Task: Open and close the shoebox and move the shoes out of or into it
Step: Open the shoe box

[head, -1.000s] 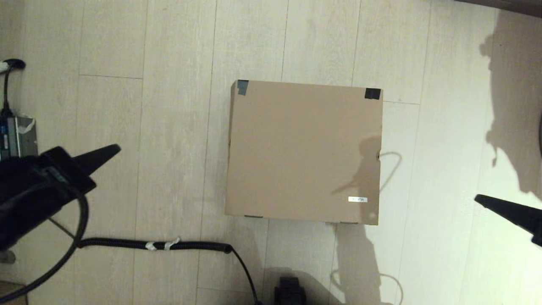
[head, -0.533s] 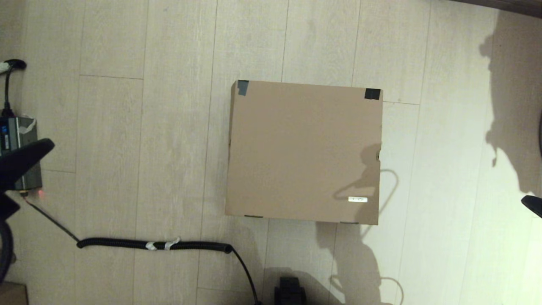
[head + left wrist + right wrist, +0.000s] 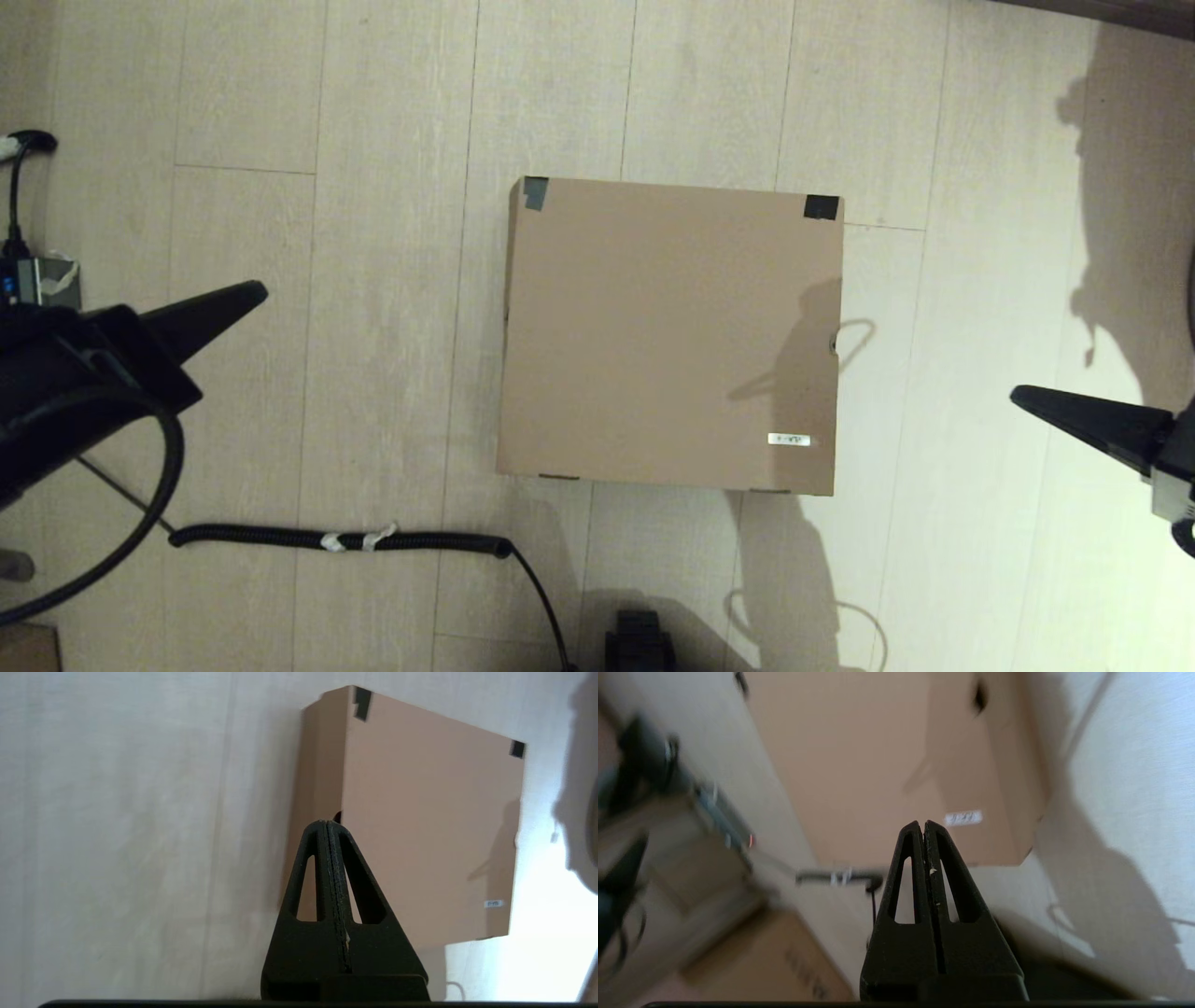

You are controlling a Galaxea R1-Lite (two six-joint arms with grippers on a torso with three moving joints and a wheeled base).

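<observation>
Cardboard shoebox [image 3: 667, 336] lies closed between left claw [image 3: 252, 297] and right claw [image 3: 1025, 399].

We look down on an indoor room with a floor [image 3: 392, 187] of pale, wood-grain laminate planks laid in long strips, the sort found in a home or a small office. A black corrugated cable [image 3: 336, 539] runs loose across the planks, bound at one spot with white tape, and a small electronic unit [image 3: 37, 280] with a plugged-in lead sits at the left edge. In the right wrist view a second cardboard box [image 3: 752, 956] stands on the floor. Whether this is a dwelling or a test room, we cannot tell.
</observation>
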